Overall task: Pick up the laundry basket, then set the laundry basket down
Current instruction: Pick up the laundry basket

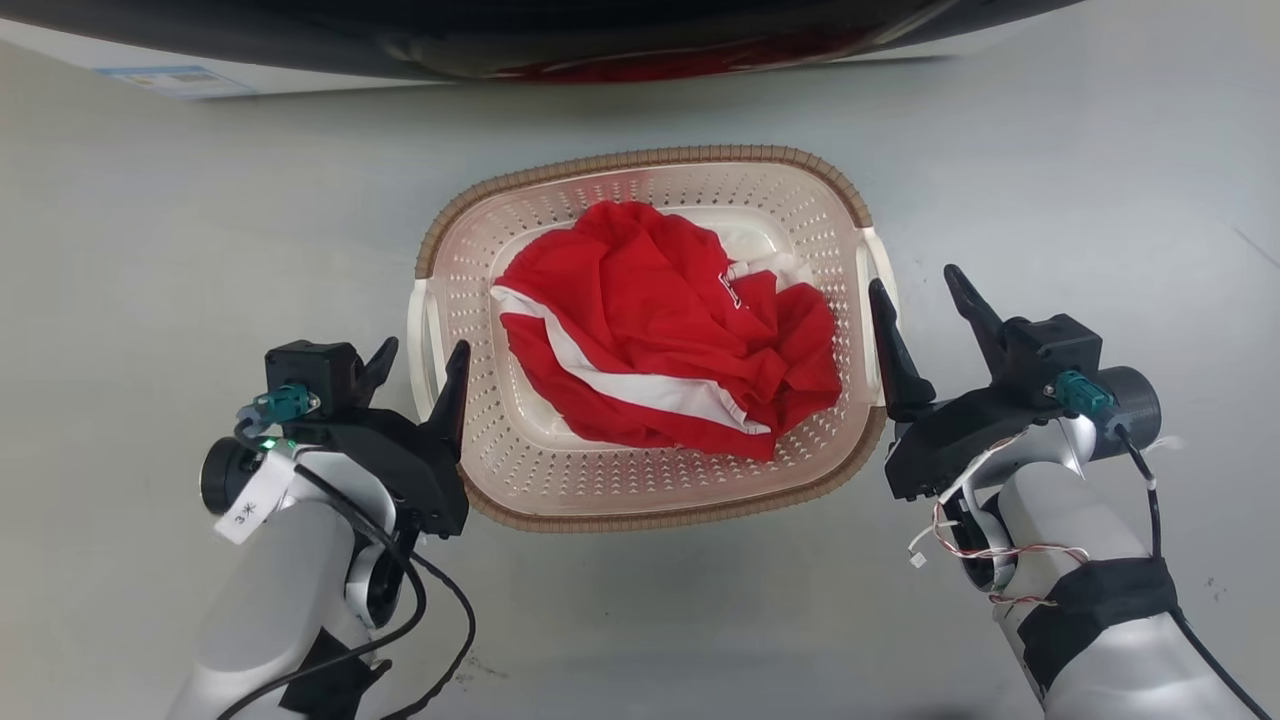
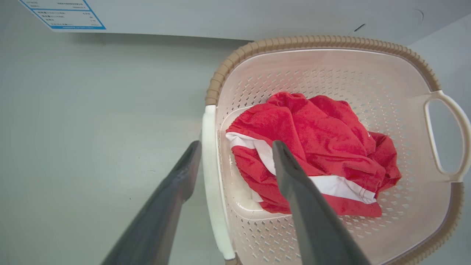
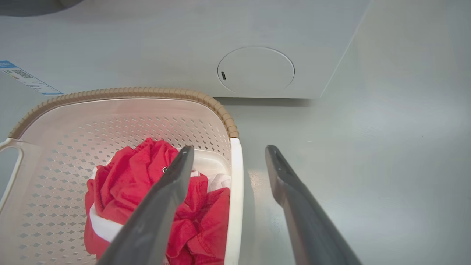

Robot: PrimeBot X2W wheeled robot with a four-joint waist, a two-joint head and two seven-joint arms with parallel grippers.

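Left jaws stand apart astride the left handle [image 2: 211, 184] of the basket [image 1: 600, 475], one finger [image 2: 173, 198] outside it over the floor [image 1: 150, 250] and the other inside, above the perforated wall. My right jaws are apart as well, astride the right handle [image 3: 235, 191], with one finger [image 3: 162, 206] over the basket's inside and the other outside. I cannot tell whether any finger touches a handle. The basket sits on the grey floor between my two arms, just in front of a white machine [image 3: 257, 36]. A crumpled red-and-white garment [image 1: 660, 330] lies in it.
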